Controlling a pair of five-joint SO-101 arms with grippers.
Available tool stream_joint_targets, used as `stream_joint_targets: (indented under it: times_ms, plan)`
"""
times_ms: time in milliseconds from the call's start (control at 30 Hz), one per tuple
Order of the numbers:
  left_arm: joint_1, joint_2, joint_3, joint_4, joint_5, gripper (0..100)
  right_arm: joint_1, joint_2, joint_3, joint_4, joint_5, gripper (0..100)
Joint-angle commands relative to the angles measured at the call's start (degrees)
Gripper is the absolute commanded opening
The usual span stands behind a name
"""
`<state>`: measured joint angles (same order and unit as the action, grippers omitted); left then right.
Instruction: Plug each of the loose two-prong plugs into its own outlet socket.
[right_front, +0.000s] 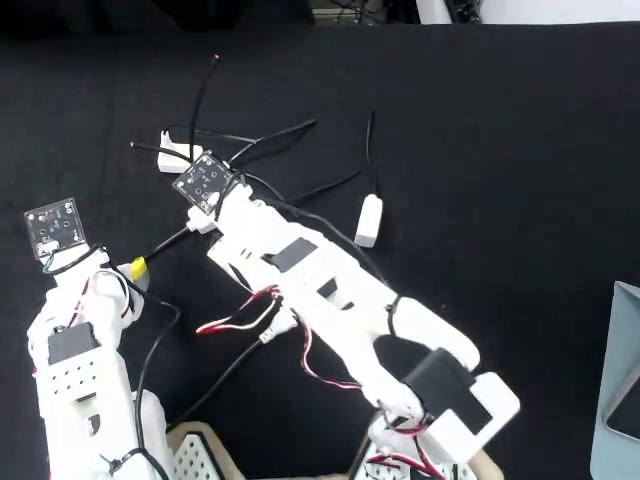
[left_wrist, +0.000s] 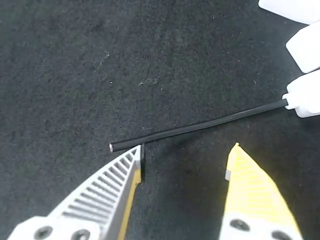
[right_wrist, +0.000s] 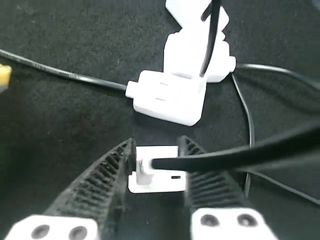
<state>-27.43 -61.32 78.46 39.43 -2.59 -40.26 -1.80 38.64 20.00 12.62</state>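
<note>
Right wrist view: the right end effector (right_wrist: 156, 149) pinches a plug (right_wrist: 150, 186) on the worktop (right_wrist: 50, 40) — the socket (right_wrist: 167, 97) lies just ahead, long axis crosswise — while the left end effector (left_wrist: 186, 147) hangs spread.

arms (right_front: 330, 290) (right_front: 75, 380) — 2 | white plug/socket pieces (right_wrist: 160, 185) (right_wrist: 167, 97) (right_wrist: 187, 50) (right_front: 369, 220) — 4 | square tag boards (right_front: 205, 183) (right_front: 55, 226): 2

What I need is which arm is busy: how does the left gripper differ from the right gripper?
The left gripper stands open, nothing between its fingers; the right gripper is shut on a white corded connector.
The left gripper's fingers are yellow and white; the right gripper's are black.
The left gripper's tips sit by a loose black cable end; the right gripper faces a white outlet socket.
Both have ribbed fingers.
</note>
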Motion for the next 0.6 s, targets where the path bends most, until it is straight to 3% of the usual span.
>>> stream_joint_targets:
  times_ms: [0,67,567]
  plan:
    - [-0.04,-1.05,-0.04,-0.97,0.09,27,-0.62,-1.45,-0.13,0.35,0.26,5.1]
    - [-0.04,-1.05,-0.04,-0.97,0.09,27,-0.53,0.84,-0.22,0.35,0.53,0.8]
    - [-0.04,-1.05,0.04,-0.97,0.09,27,-0.18,8.66,-11.47,-0.44,0.53,4.8]
